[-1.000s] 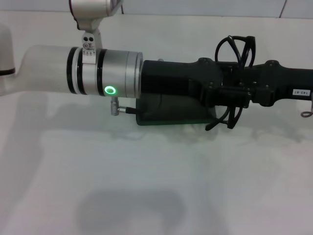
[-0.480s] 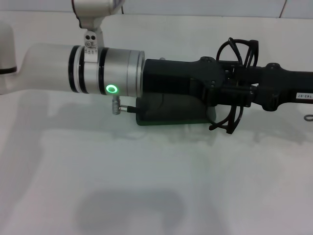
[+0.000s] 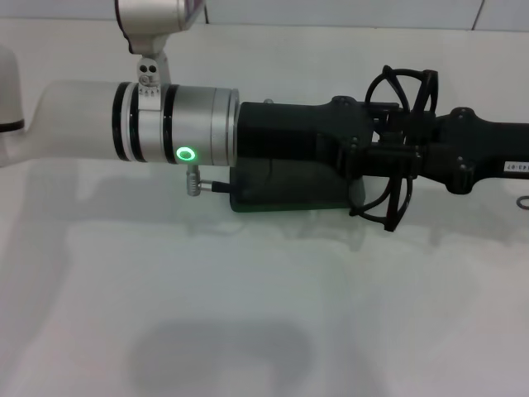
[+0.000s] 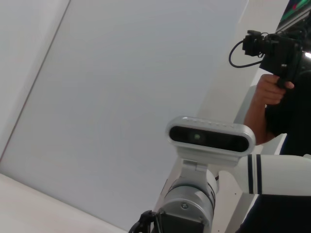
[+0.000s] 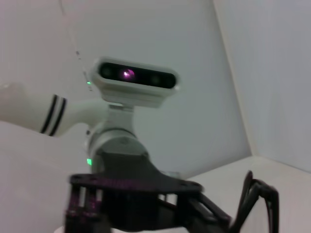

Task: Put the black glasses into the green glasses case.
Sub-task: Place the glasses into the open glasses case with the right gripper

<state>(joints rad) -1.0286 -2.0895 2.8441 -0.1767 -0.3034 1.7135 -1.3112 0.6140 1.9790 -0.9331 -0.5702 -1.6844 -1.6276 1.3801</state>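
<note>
In the head view both arms reach in level and meet nose to nose over the table. The black glasses stand on edge between them, one part of the frame above the fingers and one part below. My right gripper comes in from the right and is shut on the glasses. My left gripper comes from the left and reaches the same spot; its grip is hidden. The green glasses case lies on the table under the left gripper, mostly covered. The right wrist view shows the glasses beside the left arm.
The white table stretches bare in front of the arms. A small metal ring lies at the right edge. In the left wrist view a person holds a camera beyond the right arm's wrist.
The right gripper has drawn slightly to the right and the glasses have shifted and turned with it. The left arm has stayed almost still.
</note>
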